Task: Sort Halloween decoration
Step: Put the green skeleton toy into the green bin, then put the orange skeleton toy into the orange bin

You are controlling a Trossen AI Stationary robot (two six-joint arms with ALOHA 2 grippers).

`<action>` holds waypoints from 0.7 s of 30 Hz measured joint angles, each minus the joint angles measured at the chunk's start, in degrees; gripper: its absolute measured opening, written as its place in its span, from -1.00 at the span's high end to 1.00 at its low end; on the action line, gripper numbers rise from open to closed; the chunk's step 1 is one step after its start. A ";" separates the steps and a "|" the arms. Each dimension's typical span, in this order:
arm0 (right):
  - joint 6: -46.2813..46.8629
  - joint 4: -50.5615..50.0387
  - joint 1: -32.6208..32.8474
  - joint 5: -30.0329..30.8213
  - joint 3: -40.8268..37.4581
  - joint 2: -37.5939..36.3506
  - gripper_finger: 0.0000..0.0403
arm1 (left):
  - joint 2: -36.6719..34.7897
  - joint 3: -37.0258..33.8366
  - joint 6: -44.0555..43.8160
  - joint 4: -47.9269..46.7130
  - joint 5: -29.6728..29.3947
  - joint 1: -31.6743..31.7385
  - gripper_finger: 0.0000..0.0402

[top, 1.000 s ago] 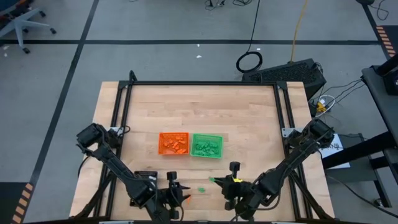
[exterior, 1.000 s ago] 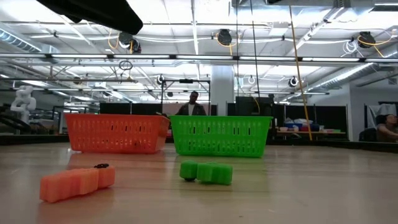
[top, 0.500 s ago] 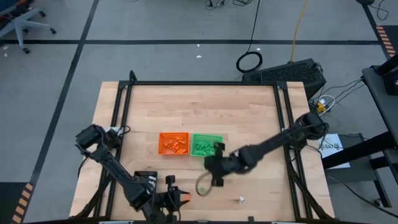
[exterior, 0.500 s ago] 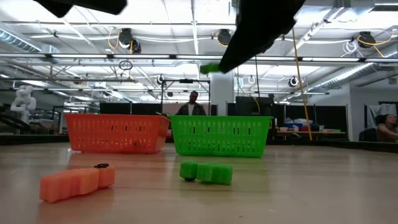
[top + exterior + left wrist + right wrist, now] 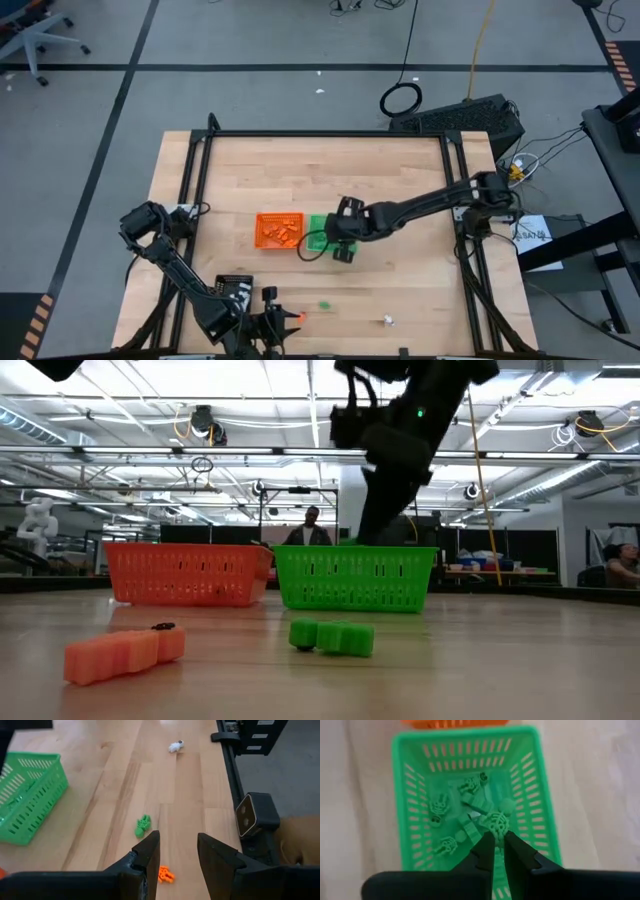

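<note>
step: drop-off. right gripper (image 5: 499,840) hangs over green tray (image 5: 410,785), jaws nearly together, starting to release a green trinket (image 5: 495,823) into tray. left gripper (image 5: 177,851), jaws spread, near bench (image 5: 120,750) front, above orange trinket (image 5: 165,874); green (image 5: 143,826) and white (image 5: 175,746) trinkets loose.

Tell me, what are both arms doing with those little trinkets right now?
Right gripper over green tray, fingers nearly shut. Left gripper open, low at near edge, above orange trinket. Green trinket, white trinket loose on table. Nothing blocking.
</note>
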 joint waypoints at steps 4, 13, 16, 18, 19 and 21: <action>-0.76 0.21 0.01 0.28 -0.23 2.21 0.84 | 0.00 0.00 -2.60 -2.30 0.14 -0.23 0.35; -0.74 1.50 0.23 0.25 -0.21 1.96 0.50 | 0.02 0.00 -10.03 -7.38 3.02 -0.51 0.35; 0.84 1.77 0.78 0.24 -0.21 1.71 0.44 | 0.04 0.00 -11.20 -6.68 1.59 -0.19 0.35; 1.04 1.91 1.83 0.89 -0.21 1.05 0.43 | 0.55 0.06 -12.64 -6.33 1.33 0.38 0.35; 1.17 1.79 2.77 2.20 -0.23 0.66 0.43 | 1.09 0.09 -12.97 -6.32 1.31 0.54 0.35; 1.71 1.58 5.34 5.12 -0.21 -0.49 0.44 | 2.19 0.04 -12.74 -6.32 1.33 0.76 0.35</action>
